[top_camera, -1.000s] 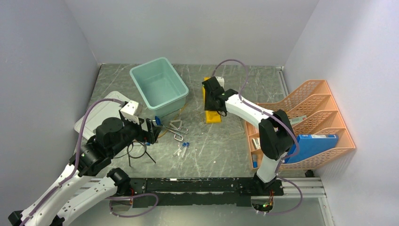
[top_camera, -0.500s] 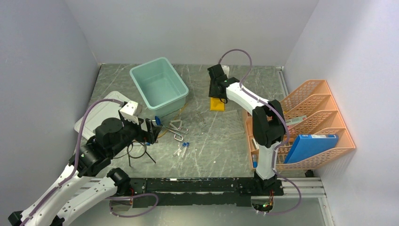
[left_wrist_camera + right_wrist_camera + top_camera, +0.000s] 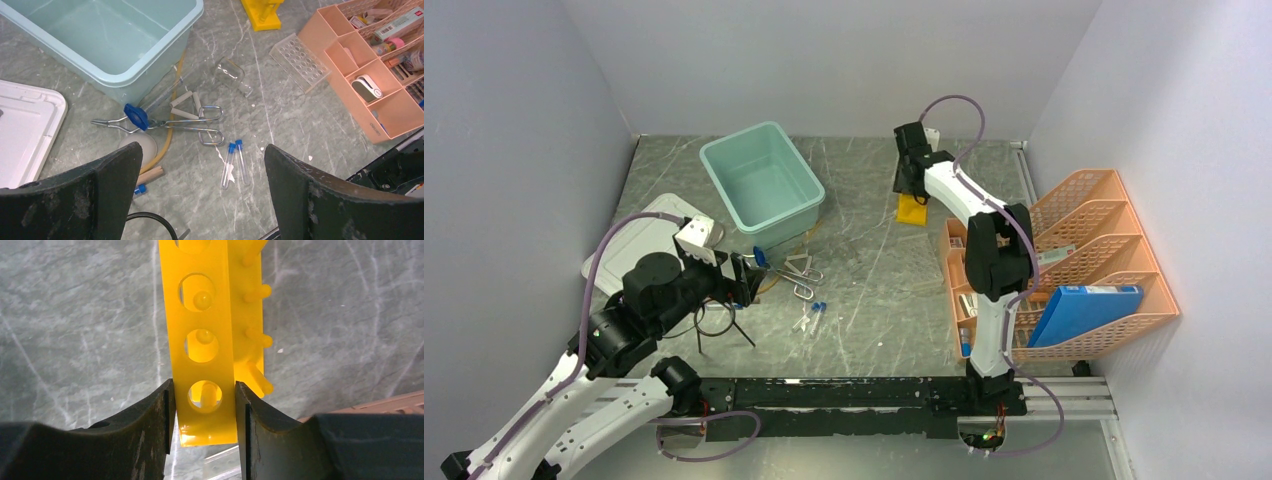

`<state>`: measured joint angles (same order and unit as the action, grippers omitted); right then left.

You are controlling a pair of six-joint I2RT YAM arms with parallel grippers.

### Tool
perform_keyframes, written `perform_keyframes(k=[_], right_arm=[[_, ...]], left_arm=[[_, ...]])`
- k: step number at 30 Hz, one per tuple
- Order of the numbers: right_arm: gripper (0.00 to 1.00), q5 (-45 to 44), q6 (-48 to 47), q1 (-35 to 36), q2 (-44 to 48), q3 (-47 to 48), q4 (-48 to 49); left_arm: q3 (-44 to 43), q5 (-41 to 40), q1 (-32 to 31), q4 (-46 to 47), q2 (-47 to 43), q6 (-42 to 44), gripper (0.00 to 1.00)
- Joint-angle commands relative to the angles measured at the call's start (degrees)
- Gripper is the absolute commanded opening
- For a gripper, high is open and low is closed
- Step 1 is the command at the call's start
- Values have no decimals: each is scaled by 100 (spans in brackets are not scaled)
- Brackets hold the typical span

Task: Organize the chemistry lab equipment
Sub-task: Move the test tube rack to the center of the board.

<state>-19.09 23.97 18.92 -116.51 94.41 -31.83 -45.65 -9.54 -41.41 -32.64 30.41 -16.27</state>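
1. The right gripper (image 3: 204,390) is clamped on the yellow test-tube rack (image 3: 222,320), with one finger pressed against each long side at its end hole.
2. In the top view the rack is toward the far edge of the table (image 3: 864,300), right of centre. Whether it touches the surface cannot be told.
3. The left gripper (image 3: 201,149) has its jaws spread wide with nothing between them, and it hovers over the near-left part of the table.
4. Below it, two blue-capped tubes (image 3: 235,162) lie side by side.
5. Just beyond them are the silver wire clips (image 3: 190,122), crossed by the tan rubber hose (image 3: 169,137), and a wooden stick (image 3: 150,175) lies nearby.
6. The black wire ring stand (image 3: 714,325) is by the left arm.
7. The teal tub (image 3: 115,75) is at the far left, its lid (image 3: 30,130) is by the left edge, and the orange organiser (image 3: 1104,250) runs along the right edge.
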Motion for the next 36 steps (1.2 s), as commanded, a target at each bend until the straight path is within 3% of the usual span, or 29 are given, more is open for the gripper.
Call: perform_keyframes(k=[1,10,14,26,36], right_arm=[[0,-226,-147,-273,-109,168,-219],[4,-211,-135,-411,-144,212,-292],[22,-152,-101,-410,-170,332,-352],[57,-160,-68,-415,-73,556,-500],[62,-10,-32,-406,270,557,-622]], left_arm=[[30,-71,-1,56,-57,18,96],[38,-32,-7,65,-44,35,96],[38,-53,1,65,-71,28,97],[38,-14,0,74,-71,45,97],[47,12,-1,91,-101,54,97]])
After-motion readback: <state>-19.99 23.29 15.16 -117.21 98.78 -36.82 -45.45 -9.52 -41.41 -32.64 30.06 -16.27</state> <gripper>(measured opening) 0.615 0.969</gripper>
